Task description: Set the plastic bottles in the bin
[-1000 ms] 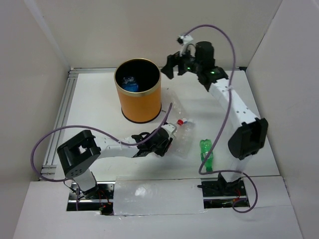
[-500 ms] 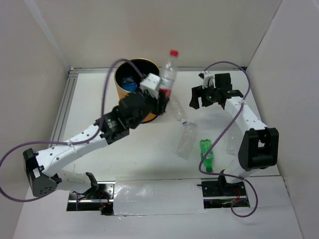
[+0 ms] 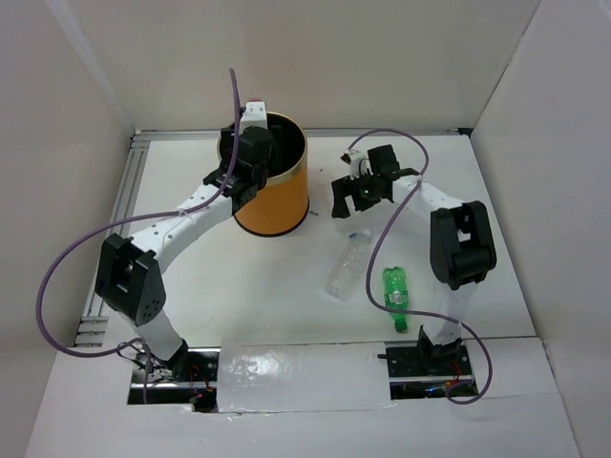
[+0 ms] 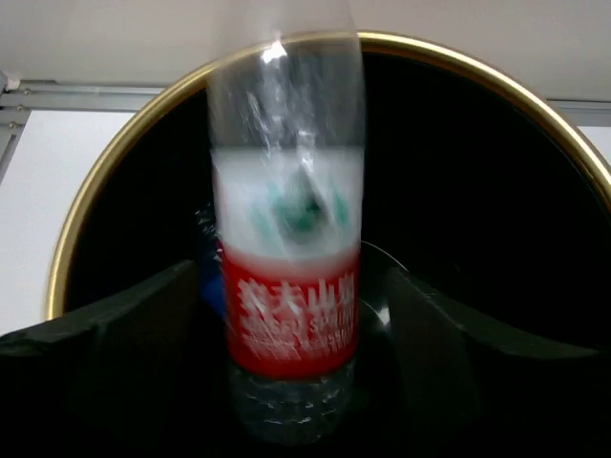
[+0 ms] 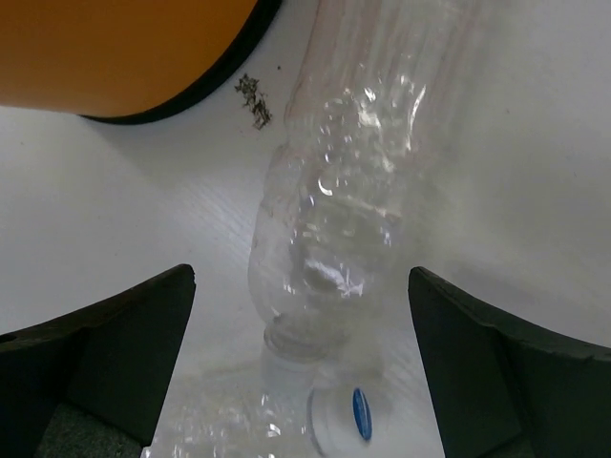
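A white table (image 3: 239,286) is seen from above, boxed in by pale walls. A tall orange bin (image 3: 279,202) with a black inside stands towards the back, left of centre. The left arm rises from the near left corner and bends over the bin. The left gripper (image 3: 250,167) hangs at the bin's left rim, trailing a purple cable (image 3: 59,272). The right arm folds back on itself, and the right gripper (image 3: 351,198) hovers just right of the bin with its jaws spread. A clear bottle (image 3: 346,265) lies on the table below that gripper. A green bottle (image 3: 394,298) lies just beside it, nearer the right arm's base.
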Motion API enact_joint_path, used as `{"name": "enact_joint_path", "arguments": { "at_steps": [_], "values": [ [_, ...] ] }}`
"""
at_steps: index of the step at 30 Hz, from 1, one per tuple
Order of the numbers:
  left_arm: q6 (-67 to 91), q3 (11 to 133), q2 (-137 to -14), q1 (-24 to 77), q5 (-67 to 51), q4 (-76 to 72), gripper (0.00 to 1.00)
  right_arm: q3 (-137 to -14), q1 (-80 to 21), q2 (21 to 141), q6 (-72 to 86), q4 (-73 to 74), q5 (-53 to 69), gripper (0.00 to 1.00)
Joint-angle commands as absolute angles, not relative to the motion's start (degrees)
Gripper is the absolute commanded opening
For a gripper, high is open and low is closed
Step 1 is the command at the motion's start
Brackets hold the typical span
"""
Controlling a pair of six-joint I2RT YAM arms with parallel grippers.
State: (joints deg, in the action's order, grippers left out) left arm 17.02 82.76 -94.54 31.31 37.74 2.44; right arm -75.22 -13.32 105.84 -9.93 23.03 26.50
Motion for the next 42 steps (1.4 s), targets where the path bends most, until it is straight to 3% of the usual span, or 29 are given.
{"name": "enact_joint_path", "arguments": {
  "at_steps": [1, 5, 8, 9, 10, 13, 14, 17, 20, 26, 33, 36, 37, 41, 42],
  "values": [
    [19.25, 88.4, -94.22, 30.67, 37.45, 2.89, 0.95, -78.83, -15.37, 108.62, -10.2, 16.97, 24.26, 1.0],
    [15.22, 89.47, -91.07, 33.56, 36.3, 2.37, 1.0, -79.37, -16.44, 113.63, -9.67, 12.41, 18.29, 0.97],
    [11.26, 84.93, -84.92, 38.29, 34.2, 0.54, 1.0, -79.37, -15.74, 115.39, -9.14, 11.17, 16.88, 0.86],
    [10.64, 83.08, -82.99, 39.63, 32.28, 0.53, 1.0, -79.89, -15.73, 115.4, -9.14, 11.16, 17.57, 0.8],
    [10.03, 81.23, -81.05, 40.68, 30.6, 0.53, 0.98, -79.89, -15.12, 115.4, -9.14, 11.16, 19.23, 0.63],
    [12.73, 72.1, -72.97, 44.38, 22.61, 1.41, 0.95, -80.5, -13.36, 111.9, -10.2, 12.57, 22.76, 0.36],
    [14.22, 66.5, -71.12, 46.39, 21.37, 1.41, 0.95, -81.12, -12.23, 110.75, -11.07, 13.61, 23.72, 0.22],
    [18.62, 57.51, -65.58, 49.38, 15.91, 0.88, 0.95, -85.67, -10.46, 105.48, -12.66, 17.22, 26.62, 0.07],
    [22.13, 45.31, -63.73, 55.17, 13.36, -4.1, 0.95, -91.11, -9.84, 100.03, -13.45, 17.14, 30.39, 0.07],
    [23.81, 38.15, -70.2, 59.77, 14.59, -16.34, 0.96, -100.62, -14.84, 99.66, -7.23, 6.61, 36.9, 0.14],
    [25.31, 40.24, -81.02, 60.29, 12.83, -22.94, 0.99, -122.75, -24.16, 115.12, -4.58, 8.44, 37.97, 0.23],
    [25.31, 44.37, -86.47, 60.29, 12.3, -22.94, 0.99, -126.02, -28.29, 120.05, -2.81, 7.82, 36.48, 0.42],
    [25.31, 46.47, -89.27, 60.82, 12.91, -23.46, 0.99, -126.04, -28.91, 121.71, -2.12, 7.3, 36.47, 0.6],
    [25.31, 53.34, -96.83, 62.13, 18.26, -19.52, 0.99, -126.83, -29.44, 121.82, -2.11, 7.9, 35.07, 1.0],
    [25.31, 54.65, -98.16, 62.14, 18.8, -17.95, 0.99, -126.83, -29.44, 121.12, -2.11, 7.91, 34.46, 1.0]
  ]
}}
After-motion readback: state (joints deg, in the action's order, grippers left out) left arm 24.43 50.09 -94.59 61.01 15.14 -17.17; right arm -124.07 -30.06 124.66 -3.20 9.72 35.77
